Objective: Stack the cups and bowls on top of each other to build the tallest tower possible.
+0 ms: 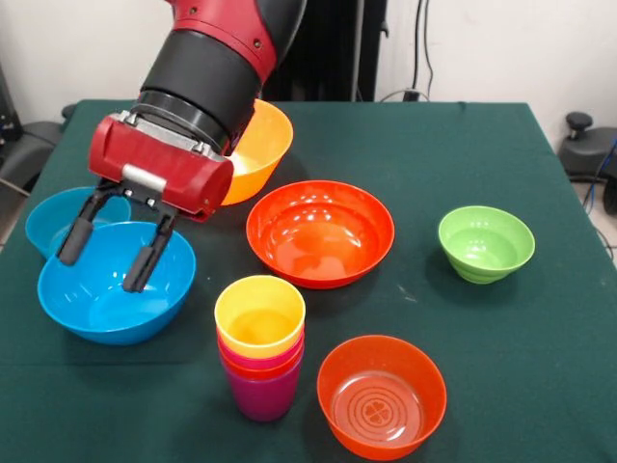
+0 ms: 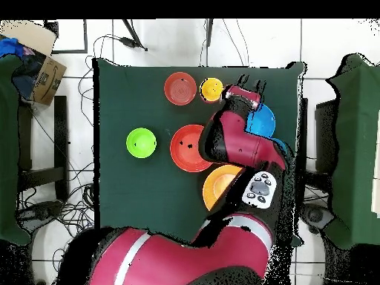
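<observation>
A tower [image 1: 260, 347] of nested cups stands near the front of the table, with a yellow cup on top, crimson and orange rims below it, and a purple base; from above it shows as a yellow disc [image 2: 211, 89]. My gripper [image 1: 108, 246] [image 2: 250, 80] is open with nothing between its fingers. It hangs in front of the blue bowl [image 1: 116, 289] [image 2: 265, 122], left of the tower. A second blue bowl [image 1: 53, 217] sits behind it, partly hidden by the gripper.
A wide red-orange bowl [image 1: 320, 231] [image 2: 189, 148] lies mid-table. An orange-yellow bowl [image 1: 258, 149] [image 2: 219, 185] sits behind the arm. The green bowl [image 1: 487, 241] [image 2: 141, 142] is at the right. A translucent orange bowl [image 1: 381, 395] [image 2: 180, 87] stands right of the tower.
</observation>
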### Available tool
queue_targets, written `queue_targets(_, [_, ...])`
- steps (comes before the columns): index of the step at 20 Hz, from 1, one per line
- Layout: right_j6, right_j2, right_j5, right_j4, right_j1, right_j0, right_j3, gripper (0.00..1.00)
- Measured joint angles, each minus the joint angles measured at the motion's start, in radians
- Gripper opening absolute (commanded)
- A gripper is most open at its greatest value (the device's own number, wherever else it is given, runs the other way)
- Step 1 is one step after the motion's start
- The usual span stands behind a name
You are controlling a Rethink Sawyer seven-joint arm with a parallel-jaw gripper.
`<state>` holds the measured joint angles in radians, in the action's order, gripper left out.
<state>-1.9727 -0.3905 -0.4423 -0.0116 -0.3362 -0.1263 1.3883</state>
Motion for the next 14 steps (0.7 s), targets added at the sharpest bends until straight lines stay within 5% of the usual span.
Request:
queue_targets(4, [0.000,0.133,0.146,0.033,-0.060,-0.100,0.010,1.00])
queue_targets(7, [0.000,0.261,0.392,0.062,-0.123,-0.239,0.017,1.00])
queue_targets(10, [0.000,0.307,0.569,0.069,-0.162,-0.319,0.018,1.00])
queue_targets(14, [0.000,0.327,0.664,0.081,-0.193,-0.360,0.019,1.00])
